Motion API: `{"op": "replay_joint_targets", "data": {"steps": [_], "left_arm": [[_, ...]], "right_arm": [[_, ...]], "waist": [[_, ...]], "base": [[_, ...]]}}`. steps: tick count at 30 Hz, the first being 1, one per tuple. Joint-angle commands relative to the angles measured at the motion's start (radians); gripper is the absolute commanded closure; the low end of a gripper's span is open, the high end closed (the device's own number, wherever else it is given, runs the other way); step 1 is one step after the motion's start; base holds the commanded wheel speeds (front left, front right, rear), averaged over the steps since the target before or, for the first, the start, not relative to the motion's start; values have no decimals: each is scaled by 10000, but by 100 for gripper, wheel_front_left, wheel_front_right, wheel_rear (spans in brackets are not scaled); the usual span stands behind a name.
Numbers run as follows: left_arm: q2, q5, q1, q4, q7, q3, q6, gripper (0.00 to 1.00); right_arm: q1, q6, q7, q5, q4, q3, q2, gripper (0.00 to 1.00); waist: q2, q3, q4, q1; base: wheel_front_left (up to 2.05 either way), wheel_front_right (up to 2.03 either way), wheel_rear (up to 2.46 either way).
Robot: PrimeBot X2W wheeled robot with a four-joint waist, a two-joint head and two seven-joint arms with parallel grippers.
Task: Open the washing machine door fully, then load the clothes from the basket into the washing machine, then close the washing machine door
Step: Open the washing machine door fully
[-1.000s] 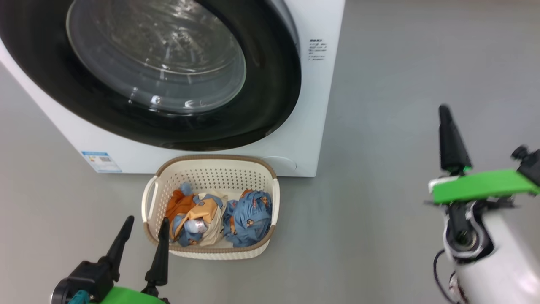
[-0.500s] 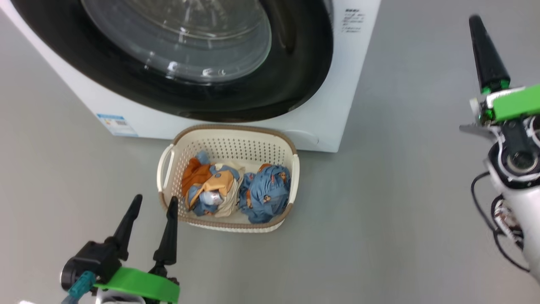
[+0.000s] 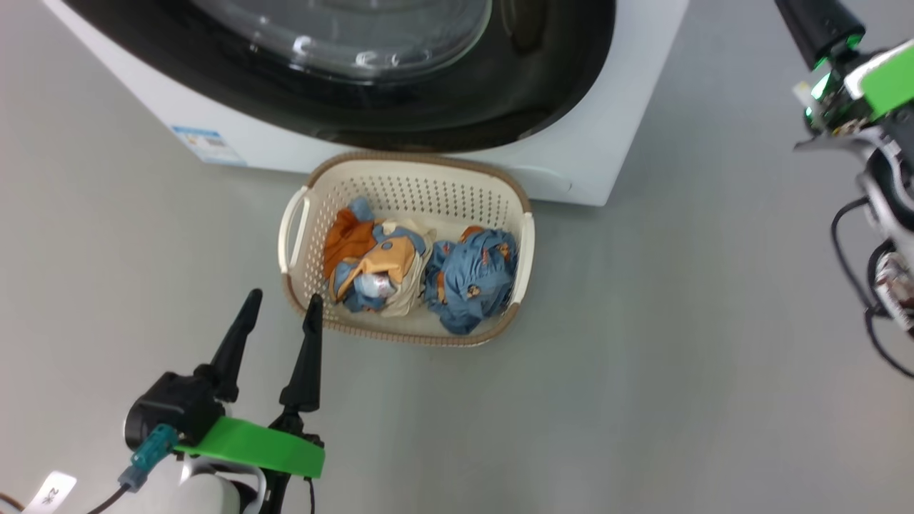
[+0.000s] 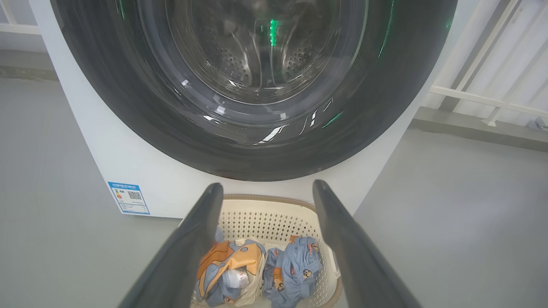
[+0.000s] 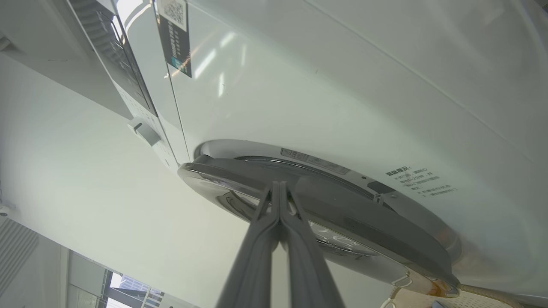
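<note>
Step in hand: opening the washing machine door (image 3: 443, 121), which stands slightly ajar; loading not yet begun. Right fingers (image 5: 295, 239) are pressed together and empty, tips aimed at the door's outer rim seen edge-on, contact not confirmable; the next move likely needs the tips hooked behind that rim, then a pull outward along the hinge arc. Left fingers (image 3: 308, 350) are spread wide and empty, just beside the near corner of the basket (image 3: 421, 155), which holds the clothes (image 3: 471, 278) on the floor below the door.
</note>
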Motion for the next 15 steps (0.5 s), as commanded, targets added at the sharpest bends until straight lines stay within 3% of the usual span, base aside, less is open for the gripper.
{"op": "replay_joint_targets", "data": {"steps": [1,15], "left_arm": [[105,-73,-251,-147,-65,257,6,0],[-56,-303,-827,-210,-65,-133,6,0]], "right_arm": [[-295,56,251,93,-142,54,-102,100],[-2006,56,2364,168,758,-114,-233,100]], "waist": [[0,327,205,-1],[0,1513,784,-1]], "base": [[0,0,0],[0,0,0]]}}
